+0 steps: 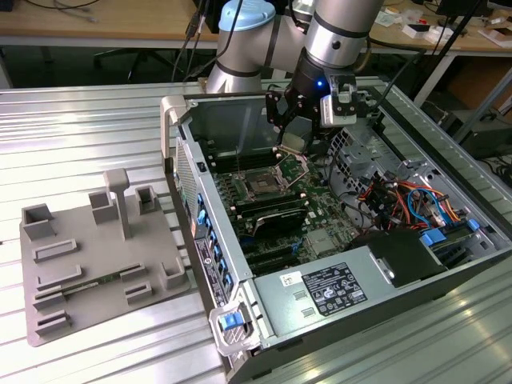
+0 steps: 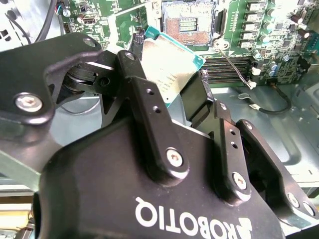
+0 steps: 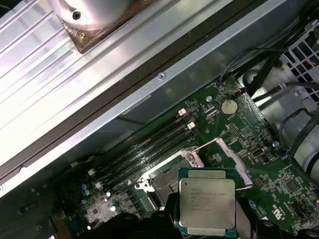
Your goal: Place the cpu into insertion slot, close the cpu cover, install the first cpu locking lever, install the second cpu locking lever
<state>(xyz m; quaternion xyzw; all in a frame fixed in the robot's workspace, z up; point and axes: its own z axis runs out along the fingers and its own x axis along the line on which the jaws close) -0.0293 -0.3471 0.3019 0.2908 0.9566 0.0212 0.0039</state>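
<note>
The gripper (image 2: 164, 79) is down inside the open computer case (image 1: 448, 264), and its black fingers (image 2: 144, 104) are clamped narrow on the cpu (image 2: 172, 62), one on each opposite edge. The silvery metal top of the chip is plain to see in the first wrist view. In the exterior view the chip hangs at the fingertips, just above the green motherboard (image 2: 259, 30). The insertion slot (image 2: 187, 22) is uncovered, its contact field bare, and it sits just beyond the chip's far edge. The chip is near the slot but not seated in it. In the first wrist view the slot peeks out beside the chip's corner, with the long black memory slots (image 3: 149, 149) running alongside.
</note>
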